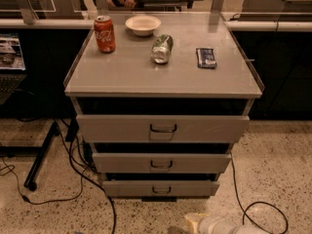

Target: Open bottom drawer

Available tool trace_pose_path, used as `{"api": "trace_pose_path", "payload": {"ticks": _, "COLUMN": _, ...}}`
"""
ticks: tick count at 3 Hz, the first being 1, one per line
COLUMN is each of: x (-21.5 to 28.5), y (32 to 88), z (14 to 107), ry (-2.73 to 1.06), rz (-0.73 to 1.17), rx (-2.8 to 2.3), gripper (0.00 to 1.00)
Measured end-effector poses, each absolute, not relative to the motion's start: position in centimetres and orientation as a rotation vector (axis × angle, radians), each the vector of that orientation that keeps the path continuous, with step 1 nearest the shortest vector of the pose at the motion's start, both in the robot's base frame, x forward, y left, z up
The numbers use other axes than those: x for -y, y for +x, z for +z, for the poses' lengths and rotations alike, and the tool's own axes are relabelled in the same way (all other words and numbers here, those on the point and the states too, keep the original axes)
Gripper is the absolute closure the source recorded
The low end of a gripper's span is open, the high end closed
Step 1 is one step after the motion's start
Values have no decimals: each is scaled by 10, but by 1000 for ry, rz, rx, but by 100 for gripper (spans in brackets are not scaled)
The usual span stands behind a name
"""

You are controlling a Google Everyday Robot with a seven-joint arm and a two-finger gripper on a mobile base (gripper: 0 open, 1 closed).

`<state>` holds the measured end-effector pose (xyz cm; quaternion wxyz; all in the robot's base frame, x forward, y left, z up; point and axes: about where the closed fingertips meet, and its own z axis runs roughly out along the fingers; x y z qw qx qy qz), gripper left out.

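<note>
The gripper [199,222] hangs low over the speckled floor — open or closed, one cannot tell — with the bottom drawer [131,188], lowest of the cabinet's three, above and left of it, its loop handle [161,189] lying horizontal.

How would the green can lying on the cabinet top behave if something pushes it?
The green can lies on its side, so it would probably roll easily. It looks undented, so it need not be empty and light. The hand is low by the floor, in front of the bottom drawer.
</note>
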<state>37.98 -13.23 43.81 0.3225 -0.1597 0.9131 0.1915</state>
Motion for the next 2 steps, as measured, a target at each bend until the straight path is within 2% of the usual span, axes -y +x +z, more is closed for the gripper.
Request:
{"api": "trace_pose_path", "payload": {"ticks": 1, "x": 145, "y": 392, "z": 436, "ry": -371, "rz": 427, "rx": -2378, "gripper": 100}}
{"api": "trace_pose_path", "payload": {"ticks": 2, "x": 142, "y": 389, "z": 438, "ry": -387, "rz": 446, "rx": -2381, "gripper": 100}}
